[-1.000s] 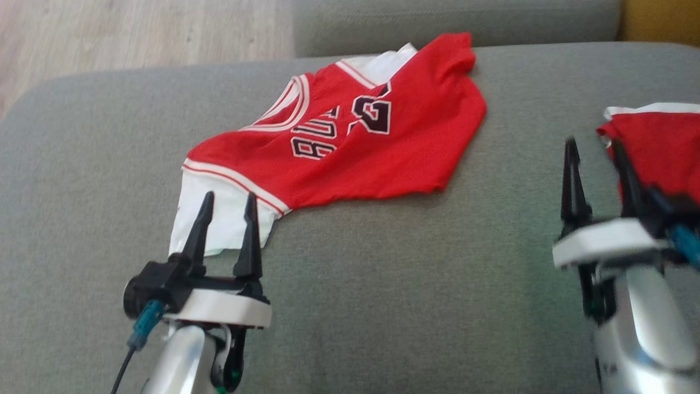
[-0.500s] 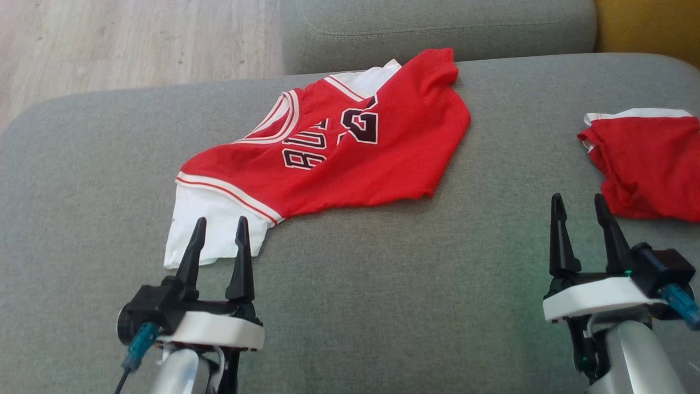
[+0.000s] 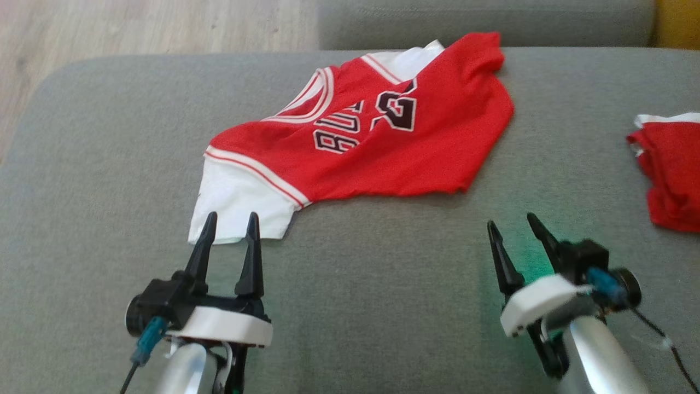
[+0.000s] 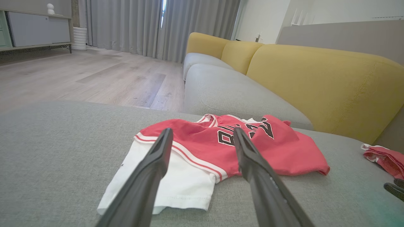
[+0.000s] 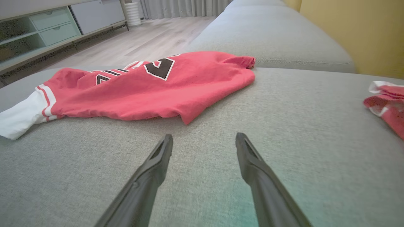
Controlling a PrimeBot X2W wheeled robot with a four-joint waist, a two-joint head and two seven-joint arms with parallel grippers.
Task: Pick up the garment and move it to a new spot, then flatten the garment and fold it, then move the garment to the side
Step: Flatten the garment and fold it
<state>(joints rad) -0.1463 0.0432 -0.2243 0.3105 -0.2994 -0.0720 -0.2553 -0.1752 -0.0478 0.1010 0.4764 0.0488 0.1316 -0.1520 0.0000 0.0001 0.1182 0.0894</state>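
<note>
Currently the garment (image 3: 383,148), a red jersey with black lettering, white trim and a white sleeve (image 3: 240,202), is seen lying spread but rumpled on the grey sofa cushion (image 3: 372,306). The sleeve is noted at the garment's near-left corner, flat on the cushion. The garment's far edge is found close to the seam where a second cushion (image 3: 481,22) begins.

Next, the left gripper (image 3: 229,216) is held just short of the garment's white sleeve, its fingers pointed at the hem. Whether the tips touch the cloth cannot be told. Its jaws are spread wide and nothing is held between them. In the left wrist view the sleeve and the striped trim are framed between the two fingers.

The right gripper (image 3: 510,220) is held near the garment's near-right hem, apart from it, over bare cushion. Its jaws are likewise parted and nothing is gripped.

A second red cloth (image 3: 672,175) with a white edge is seen bunched well to the right of the garment. A yellow backrest (image 4: 315,82) is noted beyond the garment's right side, and wooden floor (image 3: 136,27) beyond its far left.
</note>
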